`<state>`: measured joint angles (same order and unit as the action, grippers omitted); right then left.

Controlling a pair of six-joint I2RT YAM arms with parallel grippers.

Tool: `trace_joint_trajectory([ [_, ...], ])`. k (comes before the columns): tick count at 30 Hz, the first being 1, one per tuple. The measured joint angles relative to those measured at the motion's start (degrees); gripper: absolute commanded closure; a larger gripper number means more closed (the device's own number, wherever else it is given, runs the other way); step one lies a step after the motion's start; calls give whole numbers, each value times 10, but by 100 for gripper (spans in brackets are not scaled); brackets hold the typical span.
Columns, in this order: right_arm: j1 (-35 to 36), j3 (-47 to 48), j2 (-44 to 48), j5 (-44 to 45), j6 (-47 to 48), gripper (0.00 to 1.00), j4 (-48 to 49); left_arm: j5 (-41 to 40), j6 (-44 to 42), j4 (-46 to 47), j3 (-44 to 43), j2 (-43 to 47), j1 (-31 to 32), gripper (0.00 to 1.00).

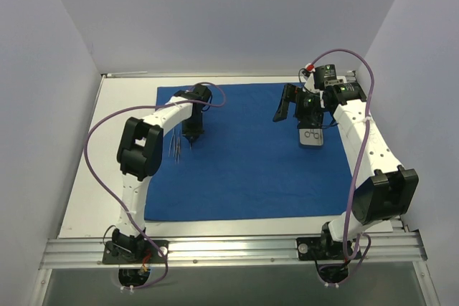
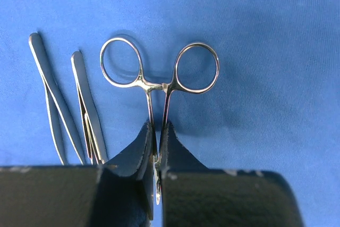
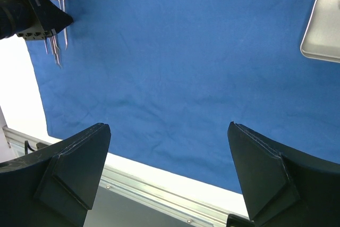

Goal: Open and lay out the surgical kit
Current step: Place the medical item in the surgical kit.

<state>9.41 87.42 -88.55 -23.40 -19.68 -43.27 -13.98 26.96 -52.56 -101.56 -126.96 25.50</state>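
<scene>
Silver forceps (image 2: 156,85) pinched in left claw (image 2: 158,127) over blue cloth (image 2: 265,104).

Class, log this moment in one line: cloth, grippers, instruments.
cloth: blue wrap spread flat | left gripper: shut on forceps | right gripper: open, empty | tweezers: on wrap beside forceps

On my top feed I see a white worktop (image 1: 107,170) boxed in by plain white walls (image 1: 229,12) at the back and on both sides. A small grey metal tray (image 1: 311,147) sits on the right side, towards the far half. On the right wrist feed its rounded corner (image 3: 325,30) pokes in at the upper right edge. An aluminium rail (image 1: 229,250) runs along the near edge of the worktop, and I can see it on the right wrist feed too (image 3: 154,192).
</scene>
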Motion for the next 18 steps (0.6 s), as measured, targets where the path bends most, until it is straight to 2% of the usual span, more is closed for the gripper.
trace_joint_trajectory([
  [9,0,-3,0,0,0,0,6,-1,-4,-9,-12,-9,2,97],
  [15,0,-5,0,0,0,0,7,5,-3,-9,-12,-9,0,80],
  [18,0,-6,0,0,0,0,9,8,-2,-9,-12,-9,-1,78],
])
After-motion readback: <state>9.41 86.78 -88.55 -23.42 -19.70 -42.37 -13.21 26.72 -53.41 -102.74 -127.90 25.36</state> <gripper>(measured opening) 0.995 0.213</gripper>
